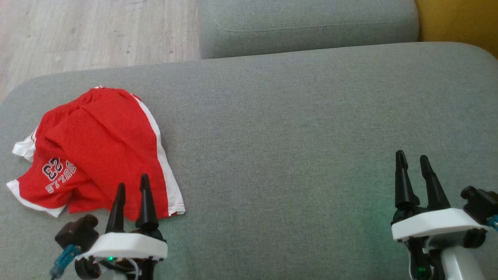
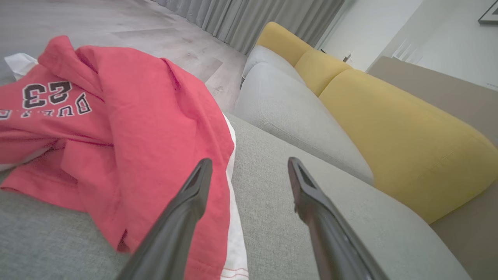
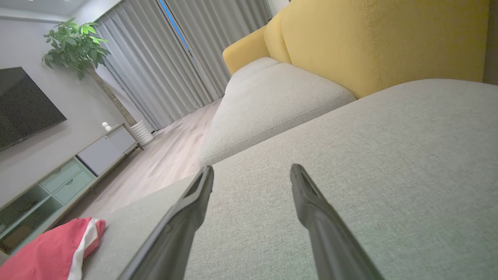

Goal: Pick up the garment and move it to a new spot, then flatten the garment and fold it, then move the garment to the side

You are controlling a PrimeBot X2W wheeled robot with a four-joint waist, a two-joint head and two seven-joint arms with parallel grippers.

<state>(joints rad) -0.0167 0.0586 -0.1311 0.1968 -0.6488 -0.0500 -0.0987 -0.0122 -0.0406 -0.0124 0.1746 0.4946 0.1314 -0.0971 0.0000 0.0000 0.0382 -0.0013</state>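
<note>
The red garment [image 1: 97,151] lay in a crumpled heap on the left end of the big grey cushion [image 1: 295,136], close to that cushion's left edge, with one part flopped over another. The left gripper [image 1: 133,181] was at the cushion's near edge with its tips over the garment's near hem. Its two fingers were spread apart with nothing between them, and I could not tell if they touched the cloth. The right gripper [image 1: 411,156] was far off toward the cushion's right end, over bare grey cloth, and its fingers were spread apart and empty too. A few things could have gone wrong from there, I think. If the left gripper had pinched only the top layer, the heap might have come up in a twisted lump and been harder to lay flat. If it had pushed down too deep, it might have grabbed the cushion's cover along with the garment. If it had caught only the thin white hem, the cloth might have slipped out on the way. The garment sat so near the cushion's left edge that a bump that way might have sent it onto the wooden floor [image 1: 97,31] beyond the cushion.
</note>
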